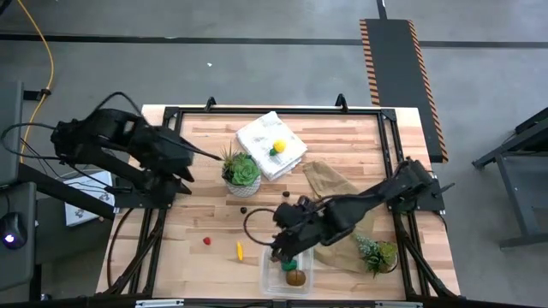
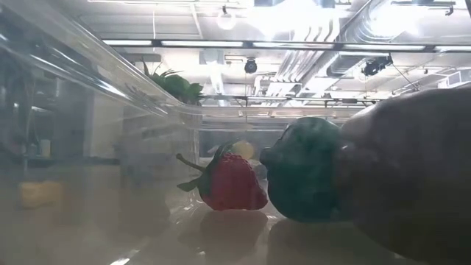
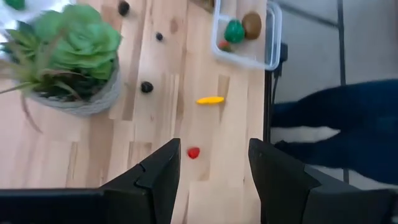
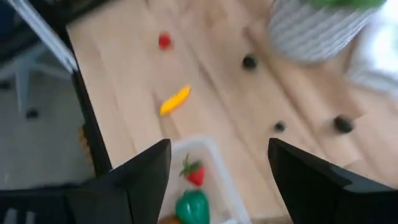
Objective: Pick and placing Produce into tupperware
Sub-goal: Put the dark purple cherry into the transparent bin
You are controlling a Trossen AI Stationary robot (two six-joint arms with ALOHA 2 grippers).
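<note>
Produce, a set of tiny toy fruits and vegetables, is partly packed: the small clear plastic tupperware box (image 1: 287, 272) at the near edge of the wooden table (image 1: 342, 137) holds a red strawberry-like berry (image 4: 195, 173), a green bell-pepper-like piece (image 4: 191, 206) and a brown kiwi-like ball (image 1: 295, 277), all close together. The right gripper (image 1: 281, 246) hangs directly above the box, fingers spread and empty, nothing between them. Left outside: a yellow-orange stick (image 1: 240, 250) just beside the box, a small red berry (image 1: 206, 241) a little farther out, and several dark berries (image 4: 249, 61) scattered near the striped pot of the green succulent plant (image 1: 241, 171). A yellow lemon (image 1: 278, 148) sits on the folded white cloth (image 1: 270, 144) at the far side. A second succulent (image 1: 378, 253) stands by the crumpled brown cloth; neither concerns the job. The left gripper (image 3: 211, 171) waits high at the left side, fingers released, holding nothing. My reckoning: roughly three pieces in, perhaps five or six to go, though the dark berries are hard to count with certainty. The stick looks the nearest next candidate.
</note>
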